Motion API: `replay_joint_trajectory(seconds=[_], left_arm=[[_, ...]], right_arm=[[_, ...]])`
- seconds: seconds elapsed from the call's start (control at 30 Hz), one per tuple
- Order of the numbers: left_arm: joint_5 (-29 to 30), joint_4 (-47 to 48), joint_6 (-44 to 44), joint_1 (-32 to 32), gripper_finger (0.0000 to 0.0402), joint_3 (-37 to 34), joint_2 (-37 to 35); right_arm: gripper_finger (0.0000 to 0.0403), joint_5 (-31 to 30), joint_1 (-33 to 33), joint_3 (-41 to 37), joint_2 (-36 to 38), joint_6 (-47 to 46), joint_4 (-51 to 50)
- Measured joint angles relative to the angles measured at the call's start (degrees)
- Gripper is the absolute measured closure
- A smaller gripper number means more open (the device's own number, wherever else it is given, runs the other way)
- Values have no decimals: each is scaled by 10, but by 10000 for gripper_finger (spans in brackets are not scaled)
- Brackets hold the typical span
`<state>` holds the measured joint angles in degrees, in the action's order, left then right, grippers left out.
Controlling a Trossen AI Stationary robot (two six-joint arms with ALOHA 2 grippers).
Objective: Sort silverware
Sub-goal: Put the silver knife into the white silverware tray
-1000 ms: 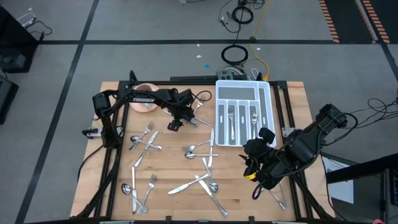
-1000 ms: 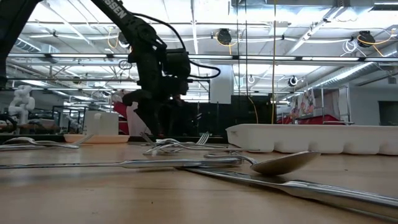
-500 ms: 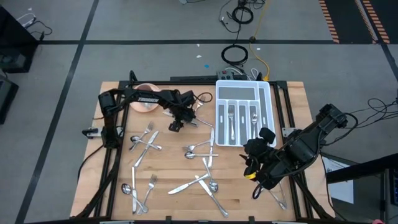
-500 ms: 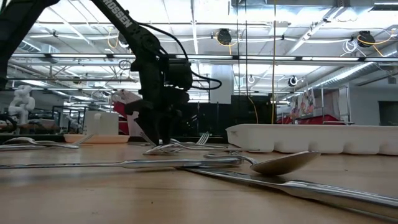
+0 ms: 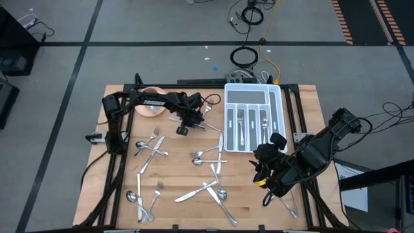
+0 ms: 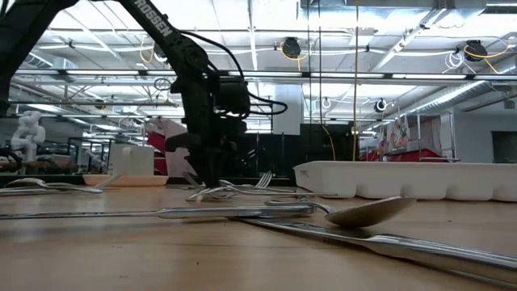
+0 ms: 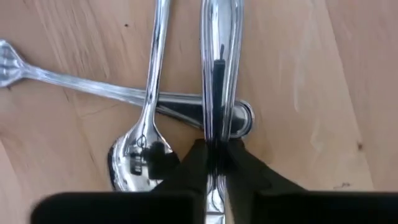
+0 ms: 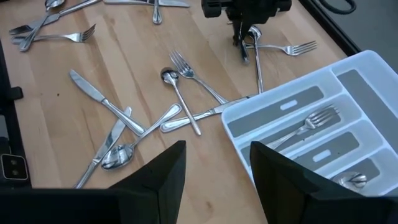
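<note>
1. Left gripper [image 5: 184, 129] down at the table's far middle, just left of the tray [image 5: 279, 97], fingers [image 7: 186, 171] pinching a handle [image 7: 217, 74] between them.
2. Handle's long axis in line with the fingers in the left wrist view, laid across a fork [image 7: 74, 84]; a spoon [image 7: 140, 140] just beside, its stem nearly parallel to the handle.
3. Held piece possibly a knife; blade end hidden, cannot tell.
4. From the right wrist view, same gripper [image 8: 245, 34] over a small cluster, with a fork [image 8: 289, 48] pointing tines away toward the table edge.
5. Silverware [image 5: 210, 188] scattered over the wooden table [image 5: 174, 210]: one crossed group at left [image 5: 150, 147], one at near left [image 5: 143, 197], one in the middle [image 5: 206, 155], one at near centre; long axes mixed, mostly diagonal.
6. Tray at far right of centre, slots running far to near, with several pieces [image 5: 240, 126] lying lengthwise in them.
7. Pink bowl [image 5: 150, 109] at far left, just behind the left arm.
8. Right gripper [image 5: 262, 173] hanging at the near right, beyond the tray's near end, fingers [image 8: 158, 180] spread and holding nothing.
9. Open wood between the left gripper and the tray's left wall; bare strip also along the near edge between the groups.
10. In the low view, spoon [image 6: 363, 212] and knife [image 6: 388, 242] lying flat close to the camera, left arm [image 6: 206, 97] standing behind.
</note>
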<state>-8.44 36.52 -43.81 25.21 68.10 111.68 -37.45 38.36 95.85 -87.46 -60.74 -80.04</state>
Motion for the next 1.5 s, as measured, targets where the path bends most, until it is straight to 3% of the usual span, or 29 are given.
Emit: replay_joint_trajectory(seconds=[0.43,0.87,1.03,1.37,1.5], left_arm=[[39,43,30,-13,374,4,-12],[82,126,24,-51,374,101,-55],[94,126,-13,-72,374,142,-56],[150,112,-195,-114,374,203,-57],[154,92,-220,-118,374,238,-48]], right_arm=[[234,0,0,0,0,-10,1],[234,-2,0,0,0,-14,0],[234,-2,0,0,0,-16,-9],[234,-2,0,0,0,-27,-29],[234,-2,0,0,0,-55,-51]])
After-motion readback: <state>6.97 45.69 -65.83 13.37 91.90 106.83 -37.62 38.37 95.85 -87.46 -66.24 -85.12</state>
